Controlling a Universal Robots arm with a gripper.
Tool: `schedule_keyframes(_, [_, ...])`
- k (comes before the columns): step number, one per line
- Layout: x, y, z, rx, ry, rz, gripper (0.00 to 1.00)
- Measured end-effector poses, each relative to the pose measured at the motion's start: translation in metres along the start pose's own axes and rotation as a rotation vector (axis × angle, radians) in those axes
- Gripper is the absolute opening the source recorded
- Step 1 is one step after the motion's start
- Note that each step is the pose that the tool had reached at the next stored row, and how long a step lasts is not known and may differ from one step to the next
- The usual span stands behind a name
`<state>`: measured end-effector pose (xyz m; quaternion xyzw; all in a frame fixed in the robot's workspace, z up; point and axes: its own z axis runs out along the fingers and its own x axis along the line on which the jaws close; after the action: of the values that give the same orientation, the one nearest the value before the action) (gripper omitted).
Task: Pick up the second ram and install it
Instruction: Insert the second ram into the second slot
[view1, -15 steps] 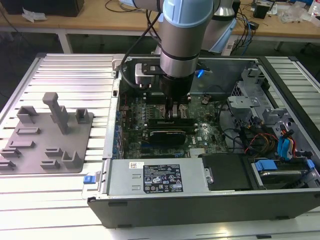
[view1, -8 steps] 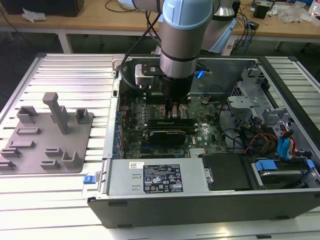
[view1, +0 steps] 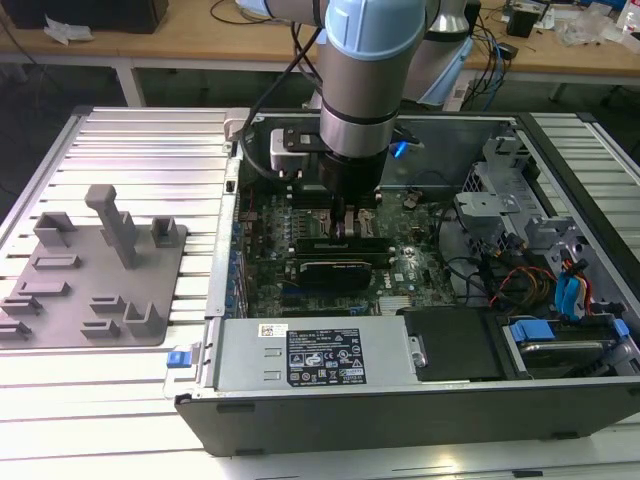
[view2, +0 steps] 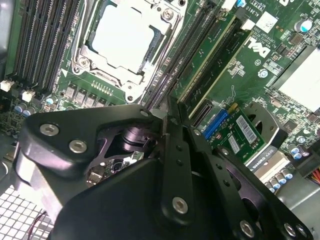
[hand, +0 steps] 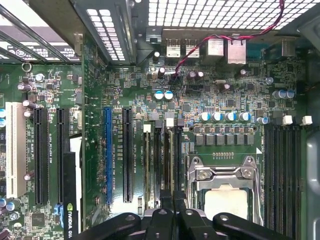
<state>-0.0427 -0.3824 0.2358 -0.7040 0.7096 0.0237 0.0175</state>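
My gripper (view1: 350, 225) reaches down into the open computer case (view1: 560, 190), over the memory slots beside the processor socket (view2: 125, 40). In the second wrist view its black fingers (view2: 176, 131) are pressed close together at the middle of a long green stick, the second ram (view2: 212, 57). The ram stands on edge along a slot and runs out on both sides of the fingertips, on one side to a white latch (view2: 246, 15). In the first wrist view the gripper (hand: 171, 202) sits over the middle slots (hand: 161, 165), left of the socket (hand: 225, 200). Its body hides the rest of the ram.
The grey fixture plate (view1: 95, 270) with its holder blocks lies on the slatted table at the exterior view's left. Inside the case, a black graphics card (view1: 340, 265) lies just in front of my gripper. The power supply (view1: 310, 355) is at the front, with drive bays and cables (view1: 560, 290) on the right.
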Motion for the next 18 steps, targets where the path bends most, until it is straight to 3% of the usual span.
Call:
schedule_keyframes(9, [0.0001, 0.0000, 0.0013, 0.0000, -0.0002, 0.000, 0.09])
schedule_keyframes(18, [0.0004, -0.0001, 0.0081, 0.0000, -0.0015, 0.000, 0.09])
